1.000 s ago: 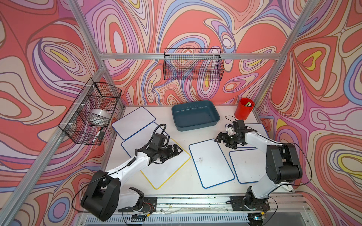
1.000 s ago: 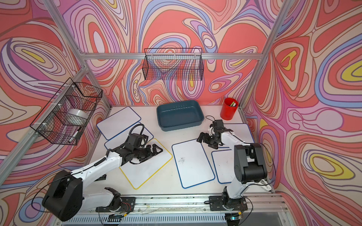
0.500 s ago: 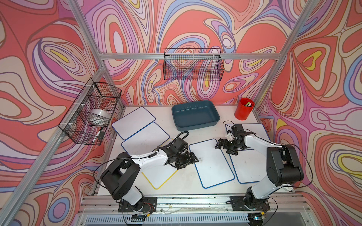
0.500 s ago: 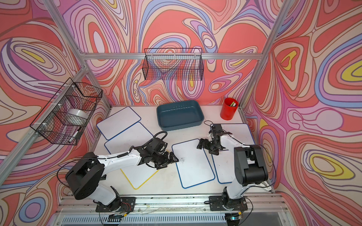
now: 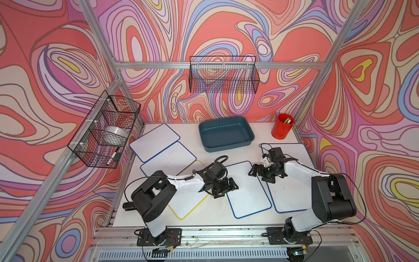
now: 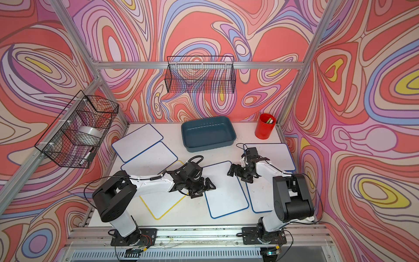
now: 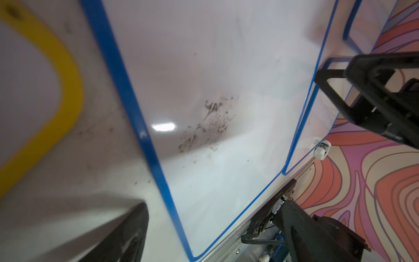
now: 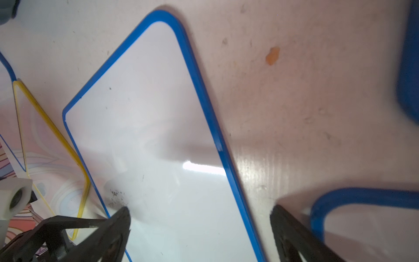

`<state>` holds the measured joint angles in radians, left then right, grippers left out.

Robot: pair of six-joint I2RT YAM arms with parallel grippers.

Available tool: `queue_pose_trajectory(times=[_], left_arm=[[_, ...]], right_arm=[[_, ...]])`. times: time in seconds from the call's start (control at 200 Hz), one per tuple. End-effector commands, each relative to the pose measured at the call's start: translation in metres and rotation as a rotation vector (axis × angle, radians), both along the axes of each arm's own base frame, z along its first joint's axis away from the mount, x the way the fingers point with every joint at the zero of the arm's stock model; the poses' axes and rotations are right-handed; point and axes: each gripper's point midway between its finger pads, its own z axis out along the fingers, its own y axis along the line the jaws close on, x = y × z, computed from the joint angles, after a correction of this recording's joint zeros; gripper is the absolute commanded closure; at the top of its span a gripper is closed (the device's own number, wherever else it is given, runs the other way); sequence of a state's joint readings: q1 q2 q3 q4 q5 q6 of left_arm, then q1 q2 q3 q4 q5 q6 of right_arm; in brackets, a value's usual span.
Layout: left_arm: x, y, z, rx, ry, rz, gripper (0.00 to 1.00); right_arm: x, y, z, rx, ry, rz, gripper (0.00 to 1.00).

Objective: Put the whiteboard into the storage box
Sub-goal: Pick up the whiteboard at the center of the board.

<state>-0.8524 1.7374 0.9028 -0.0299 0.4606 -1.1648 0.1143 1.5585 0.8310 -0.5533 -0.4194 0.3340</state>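
The storage box (image 5: 226, 147) (image 6: 209, 145), a shallow dark teal tub, stands empty at the back middle of the table. In front of it a blue-rimmed whiteboard (image 5: 248, 192) (image 6: 226, 192) lies flat, with grey smudges on it. My left gripper (image 5: 227, 190) (image 6: 204, 189) is low at its left long edge and open. In the left wrist view that blue edge of the whiteboard (image 7: 215, 90) runs between the gripper's (image 7: 210, 238) fingers. My right gripper (image 5: 260, 175) (image 6: 239, 175) is open at the right long edge. In the right wrist view the whiteboard (image 8: 147, 124) reaches in between the gripper's (image 8: 201, 236) fingers.
A yellow-rimmed board (image 5: 188, 202) lies under the left arm. Two blue-rimmed boards (image 5: 155, 139) lie at the back left and two more (image 5: 289, 192) on the right. A red cup (image 5: 282, 129) stands at the back right. Wire baskets (image 5: 223, 77) (image 5: 104, 131) hang on the walls.
My left arm has swung right from the yellow-rimmed board to the middle board's left edge. My right gripper has moved a little toward me along that board's right edge. Both stay open.
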Motion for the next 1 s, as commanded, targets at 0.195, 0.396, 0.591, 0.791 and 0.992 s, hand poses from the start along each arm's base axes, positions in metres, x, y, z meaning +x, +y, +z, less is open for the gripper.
queue_pose_trajectory(times=[0.195,0.396,0.591,0.791,0.992], left_arm=[[-0.003,-0.005,-0.028,-0.003,0.049,0.032,0.12],[0.002,-0.003,-0.028,-0.013,0.038,0.034,0.12],[0.005,0.001,-0.029,-0.019,0.033,0.032,0.12],[0.010,0.008,-0.027,-0.027,0.015,0.042,0.12],[0.013,0.012,-0.022,-0.018,-0.013,0.036,0.12]], right_arm=[[-0.020,0.007,-0.014,0.015,0.077,-0.015,0.02],[-0.025,0.020,-0.011,0.076,0.085,-0.017,0.02],[-0.027,0.028,0.008,0.130,0.070,0.017,0.01],[-0.031,0.045,0.024,0.249,0.071,0.054,0.02],[-0.030,0.051,0.043,0.297,0.038,0.074,0.02]])
